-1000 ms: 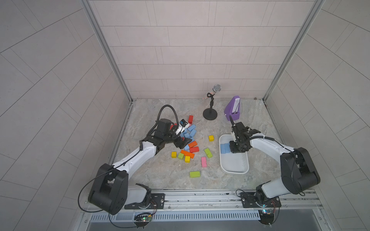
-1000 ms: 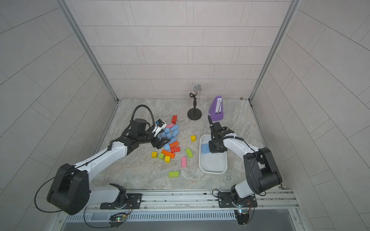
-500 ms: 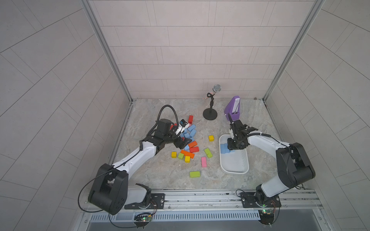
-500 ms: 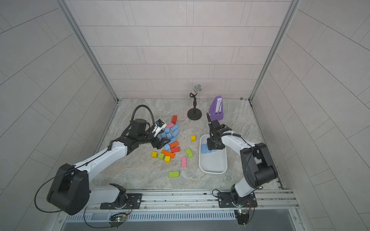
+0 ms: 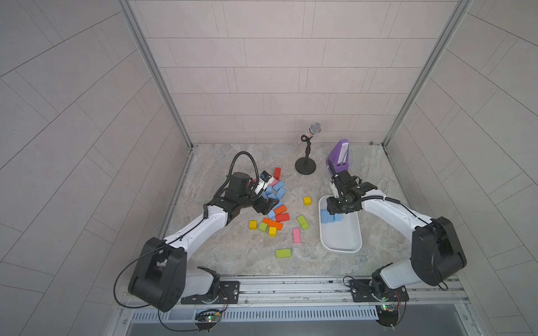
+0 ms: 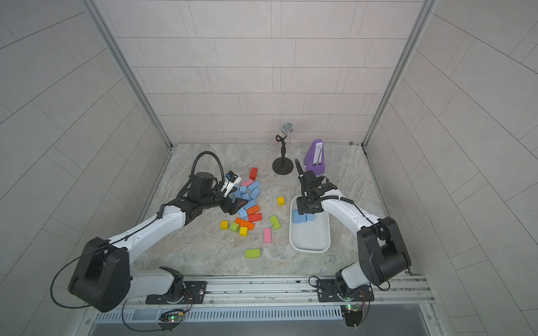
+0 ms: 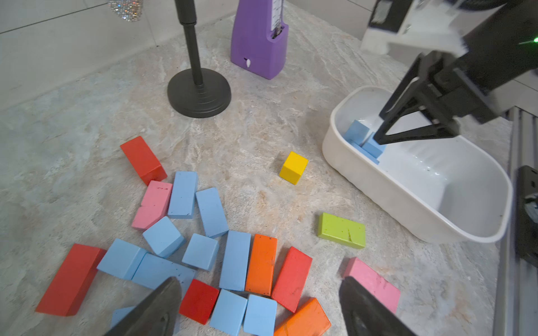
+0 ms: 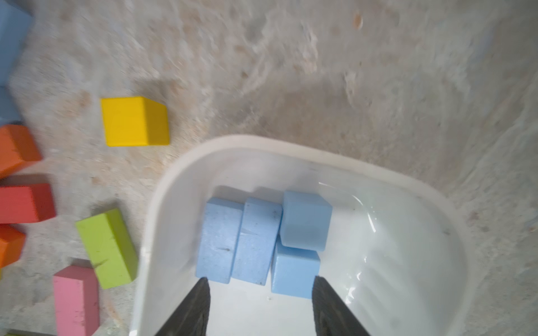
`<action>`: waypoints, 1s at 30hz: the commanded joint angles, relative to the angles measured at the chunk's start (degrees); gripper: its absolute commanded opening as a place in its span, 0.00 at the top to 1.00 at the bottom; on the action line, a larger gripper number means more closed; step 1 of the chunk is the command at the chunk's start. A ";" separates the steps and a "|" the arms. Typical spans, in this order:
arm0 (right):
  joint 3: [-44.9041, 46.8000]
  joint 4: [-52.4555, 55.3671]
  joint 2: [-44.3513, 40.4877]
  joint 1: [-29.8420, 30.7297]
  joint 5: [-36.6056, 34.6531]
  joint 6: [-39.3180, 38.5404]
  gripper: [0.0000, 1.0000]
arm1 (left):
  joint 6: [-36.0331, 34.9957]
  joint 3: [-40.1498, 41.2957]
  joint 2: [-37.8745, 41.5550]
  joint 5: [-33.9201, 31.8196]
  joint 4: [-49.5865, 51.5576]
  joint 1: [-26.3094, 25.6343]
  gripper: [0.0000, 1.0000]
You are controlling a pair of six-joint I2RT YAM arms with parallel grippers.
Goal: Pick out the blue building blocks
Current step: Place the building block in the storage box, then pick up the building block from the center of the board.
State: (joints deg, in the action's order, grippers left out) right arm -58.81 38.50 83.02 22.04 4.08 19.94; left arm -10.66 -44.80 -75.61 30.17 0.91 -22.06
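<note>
1. The blue building blocks [image 7: 211, 212] are in 2 places. Most lie in a mixed pile on the stone table [image 5: 233, 256], and 4 lie in the white tub [image 8: 262, 142].
2. The 4 in the tub sit close together at the end of the tub nearest the purple metronome [image 5: 339, 154]. 2 are long bricks lying side by side and 2 are cubes. They all touch a neighbour.
3. The right gripper [image 8: 260, 280] hangs over those 4 blocks, and its tips dip into the tub. Its 2 fingers are apart and nothing is pinched between them.
4. The left gripper [image 7: 259, 279] hangs low over the pile. Its 2 fingers are spread wide and hold nothing.
5. In the left wrist view about 10 blue blocks show in the pile. They are mixed with red bricks [image 7: 142, 160], orange bricks [image 7: 261, 263] and a pink brick [image 7: 151, 203]. Many of them touch.
6. A yellow cube [image 7: 294, 167] sits alone between the pile and the tub.
7. A green brick [image 7: 341, 230] lies near the side of the tub but does not touch it.
8. In both top views another green brick [image 5: 283, 253] lies by itself, the block closest to the metal rail [image 5: 291, 283].
9. A black microphone stand [image 5: 305, 167] stands upright at the back of the table. It is beside the metronome but not touching it.
</note>
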 commanded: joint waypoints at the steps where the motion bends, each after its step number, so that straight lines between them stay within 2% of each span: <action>1: -3.59 2.94 -1.28 3.63 -4.88 0.44 0.42 | 4.53 -1.75 -0.81 -8.68 -1.35 -0.18 0.09; 5: -8.70 0.43 3.01 11.55 -4.81 -0.46 0.42 | 7.21 -1.58 -0.85 -17.58 -1.97 0.80 0.03; 7: -11.96 -0.66 6.91 15.00 -4.77 -0.78 0.42 | 9.62 -0.92 -0.69 -23.06 -3.31 1.68 0.00; 9: -15.82 -1.26 11.88 17.77 -4.15 -1.50 0.42 | 10.82 -0.66 -0.70 -25.54 -4.05 3.36 0.00; 18: -33.78 -1.18 32.17 20.58 -1.03 -4.46 0.39 | 15.86 0.27 -0.42 -21.28 -4.24 13.46 0.00; 24: -43.74 1.89 41.71 18.98 -3.81 -5.64 0.35 | 16.19 1.26 0.24 -20.31 -5.92 14.76 0.00; 30: -47.75 2.12 45.98 16.32 -1.46 -2.49 0.34 | 16.01 1.47 0.17 -19.82 -6.73 14.77 0.00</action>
State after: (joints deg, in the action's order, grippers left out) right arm -104.99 38.48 128.16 39.57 2.22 16.23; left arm 4.51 -43.97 -76.01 9.85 -4.05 -7.51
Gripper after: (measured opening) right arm 0.658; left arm 0.999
